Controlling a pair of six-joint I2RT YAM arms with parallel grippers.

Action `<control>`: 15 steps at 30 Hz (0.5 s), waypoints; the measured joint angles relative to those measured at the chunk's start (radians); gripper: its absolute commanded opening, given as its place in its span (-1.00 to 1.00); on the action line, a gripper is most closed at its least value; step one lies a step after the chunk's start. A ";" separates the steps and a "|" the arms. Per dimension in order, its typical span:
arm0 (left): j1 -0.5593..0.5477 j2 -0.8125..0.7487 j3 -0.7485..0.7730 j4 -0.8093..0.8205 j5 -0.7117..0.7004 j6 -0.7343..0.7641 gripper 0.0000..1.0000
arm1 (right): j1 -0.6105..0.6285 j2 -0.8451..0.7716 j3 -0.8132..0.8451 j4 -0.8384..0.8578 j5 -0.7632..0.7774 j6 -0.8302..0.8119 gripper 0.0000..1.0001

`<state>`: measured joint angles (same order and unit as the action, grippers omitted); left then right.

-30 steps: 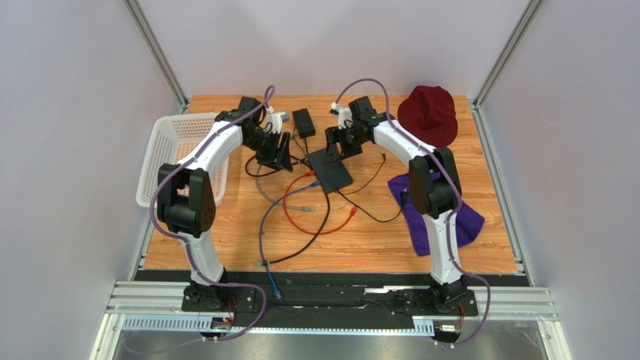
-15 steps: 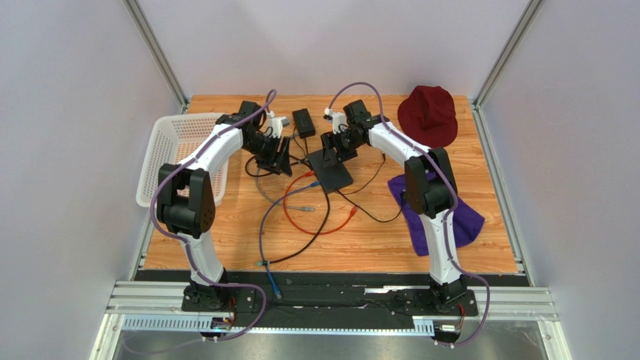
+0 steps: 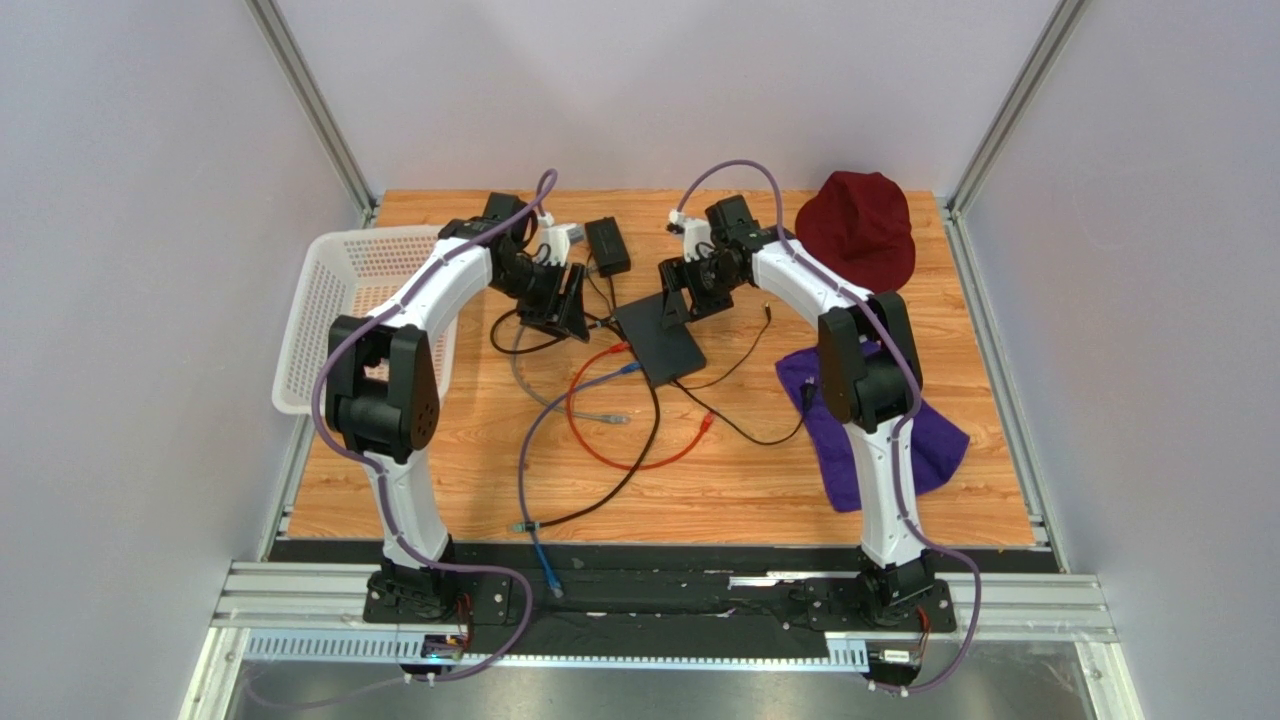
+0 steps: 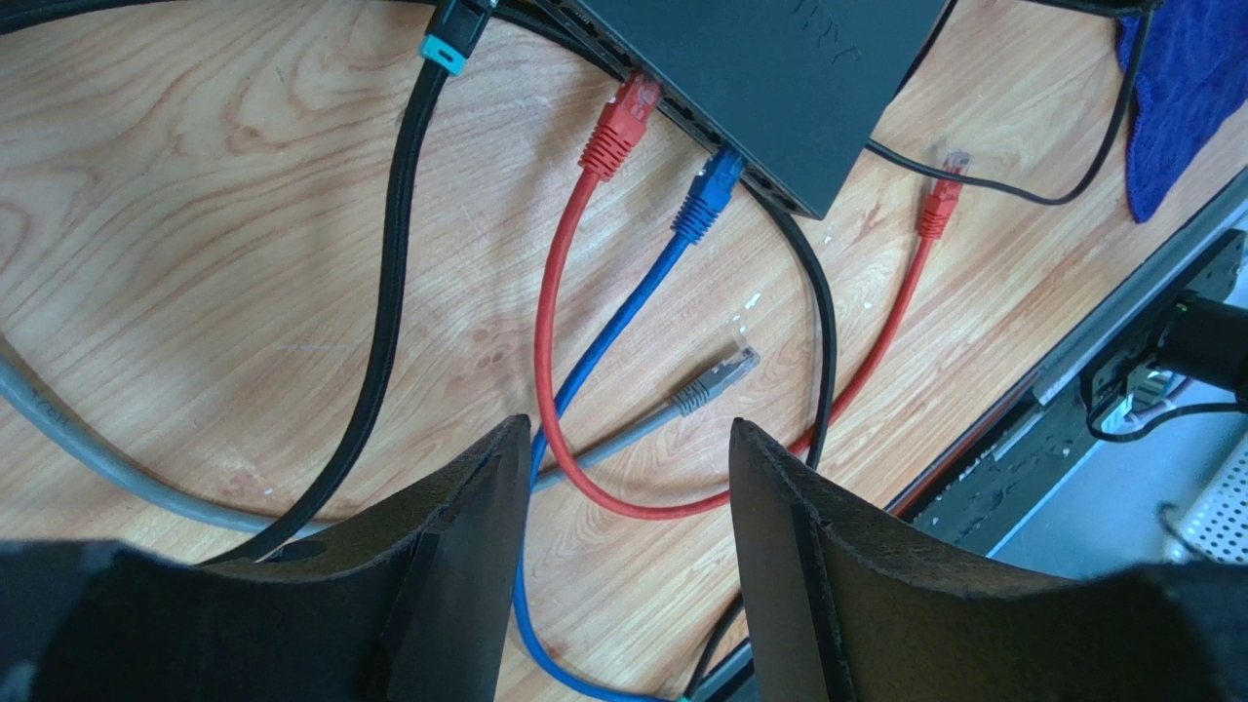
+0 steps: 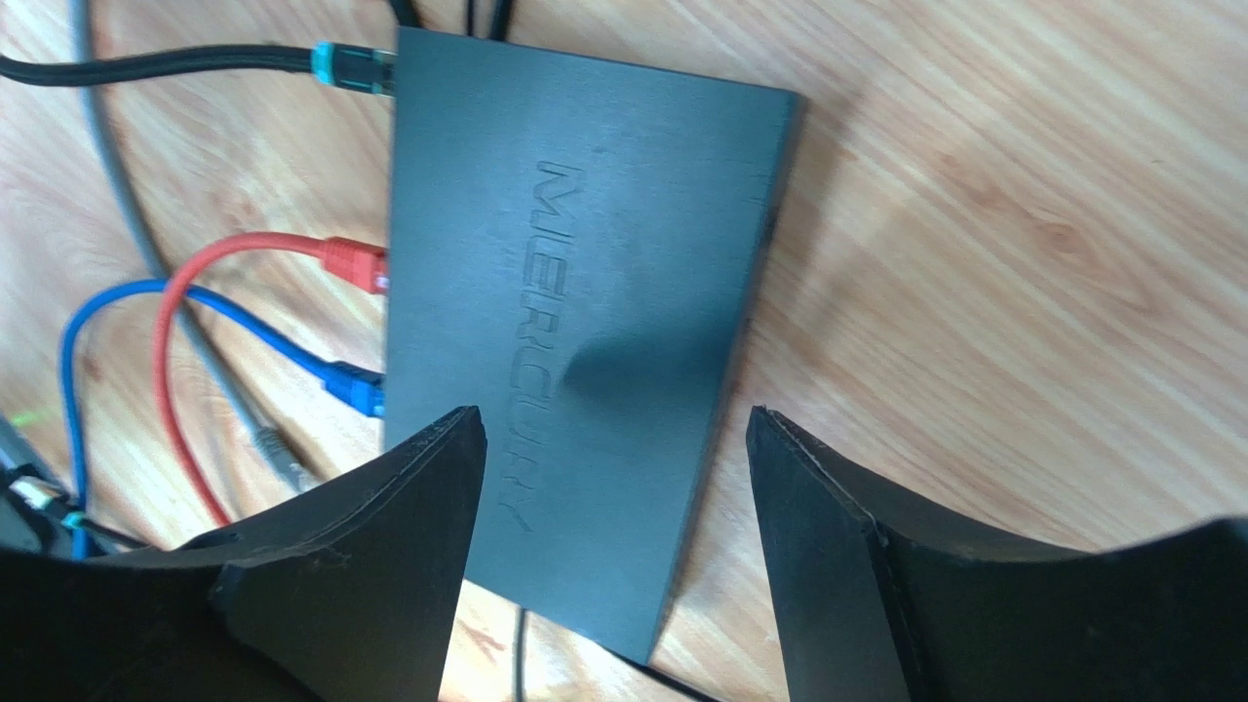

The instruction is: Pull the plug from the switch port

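Two plugs sit in the socket row (image 4: 686, 120) of the flat matte-black switch box (image 3: 661, 333), mid-table on the wooden table (image 3: 721, 495): a red plug (image 4: 615, 125) and a blue plug (image 4: 711, 190), side by side on the box's 8 o'clock edge. The left gripper (image 4: 627, 439) hangs released at about 9 o'clock of the box, jaws apart, nothing between them. The right gripper (image 5: 615, 424) is spread wide over the box's lettered top at the 12 o'clock end, gripping nothing.

Plenty of clutter! A thick black braided cable with a teal collar (image 4: 454, 37) runs in beside the red plug. A loose gray cable end (image 4: 718, 380) and a loose red connector (image 4: 941, 205) lie on the wood, with red and blue leads looping under the left fingers (image 4: 454, 556).

Round the box: a small black adapter brick (image 3: 607, 243) at 11 o'clock, a maroon hat (image 3: 857, 225) at 2, a purple cloth (image 3: 902, 428) at 4, and a white plastic basket (image 3: 361, 308) far out at 9.
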<state>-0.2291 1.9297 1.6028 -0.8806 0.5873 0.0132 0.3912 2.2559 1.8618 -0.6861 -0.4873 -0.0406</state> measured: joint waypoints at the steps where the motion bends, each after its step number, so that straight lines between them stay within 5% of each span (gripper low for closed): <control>1: 0.000 0.002 0.001 0.000 0.001 0.000 0.22 | -0.001 0.002 -0.002 -0.003 0.005 -0.011 0.31; 15: -0.006 0.005 0.030 -0.002 -0.001 0.000 0.21 | 0.052 0.002 -0.039 -0.233 -0.091 -0.283 0.22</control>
<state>-0.2352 1.9343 1.6329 -0.8825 0.5861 0.0135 0.4435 2.2574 1.8233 -0.9192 -0.5785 -0.3241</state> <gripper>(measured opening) 0.607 0.608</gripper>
